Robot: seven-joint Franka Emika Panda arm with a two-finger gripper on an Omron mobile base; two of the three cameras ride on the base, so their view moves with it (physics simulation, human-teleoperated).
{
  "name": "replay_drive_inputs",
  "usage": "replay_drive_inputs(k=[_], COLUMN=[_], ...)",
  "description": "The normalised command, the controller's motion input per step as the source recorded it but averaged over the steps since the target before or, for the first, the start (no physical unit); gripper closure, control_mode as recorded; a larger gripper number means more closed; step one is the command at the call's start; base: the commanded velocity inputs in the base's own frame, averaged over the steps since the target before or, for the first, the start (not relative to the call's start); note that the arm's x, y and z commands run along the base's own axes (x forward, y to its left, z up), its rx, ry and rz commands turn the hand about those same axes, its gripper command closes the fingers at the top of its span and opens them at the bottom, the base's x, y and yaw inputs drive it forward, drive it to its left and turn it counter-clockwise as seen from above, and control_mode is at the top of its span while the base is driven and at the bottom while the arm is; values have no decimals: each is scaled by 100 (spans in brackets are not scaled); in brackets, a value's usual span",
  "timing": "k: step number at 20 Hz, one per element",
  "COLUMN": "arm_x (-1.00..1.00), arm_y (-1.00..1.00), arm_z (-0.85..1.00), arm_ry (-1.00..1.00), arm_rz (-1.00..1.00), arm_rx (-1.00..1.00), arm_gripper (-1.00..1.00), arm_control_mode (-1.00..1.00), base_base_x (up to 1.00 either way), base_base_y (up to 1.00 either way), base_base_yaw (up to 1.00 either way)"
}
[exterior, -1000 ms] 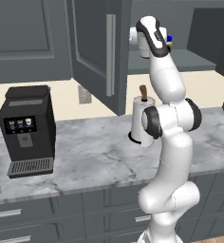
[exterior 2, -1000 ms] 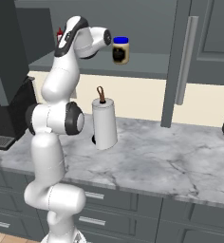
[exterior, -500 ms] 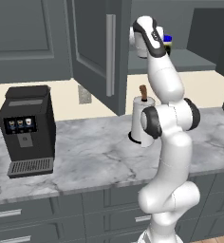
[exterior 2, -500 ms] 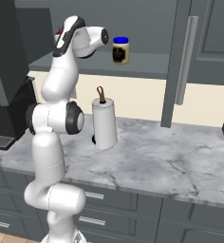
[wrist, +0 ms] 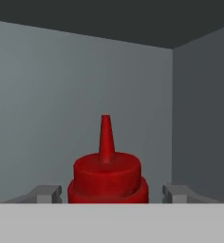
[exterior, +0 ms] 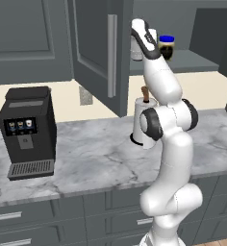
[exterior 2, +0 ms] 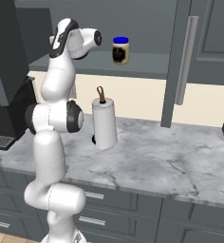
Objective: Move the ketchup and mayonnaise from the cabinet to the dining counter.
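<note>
In the hand view the ketchup (wrist: 107,171), a red bottle with a pointed nozzle, stands upright inside the cabinet. My gripper (wrist: 112,192) is open around it, one grey fingertip (wrist: 50,192) on each side and a small gap on both. The mayonnaise (exterior: 166,46) (exterior 2: 120,50), a jar with a blue lid, sits on the cabinet shelf (exterior: 197,62) (exterior 2: 147,69) just to the right of my hand (exterior 2: 91,38). The dining counter is out of view.
The open cabinet doors (exterior: 103,53) (exterior 2: 180,61) hang on either side of the arm. Below, on the marble worktop (exterior: 96,153) (exterior 2: 156,161), stand a white paper-towel roll (exterior: 140,126) (exterior 2: 104,124) and a black coffee machine (exterior: 28,132) (exterior 2: 9,114).
The hand has shifted clearly to the left at the cabinet shelf. The mayonnaise jar and the paper-towel roll have stayed where they were.
</note>
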Motion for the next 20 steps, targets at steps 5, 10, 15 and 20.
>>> replay_drive_inputs(k=[5,10,15,20], arm_x=[6,-33,-93,-100], arm_y=[-1,-24,-47,-41], arm_z=[0,18,13,0], arm_ry=[2,0,-2,-4], arm_rz=[0,0,0,0], arm_rx=[0,0,1,5], arm_gripper=[100,100,100,100], arm_control_mode=[-100,-100,-100,-100], base_base_x=[0,0,0,0], base_base_y=[0,0,0,0], base_base_yaw=[0,0,0,0])
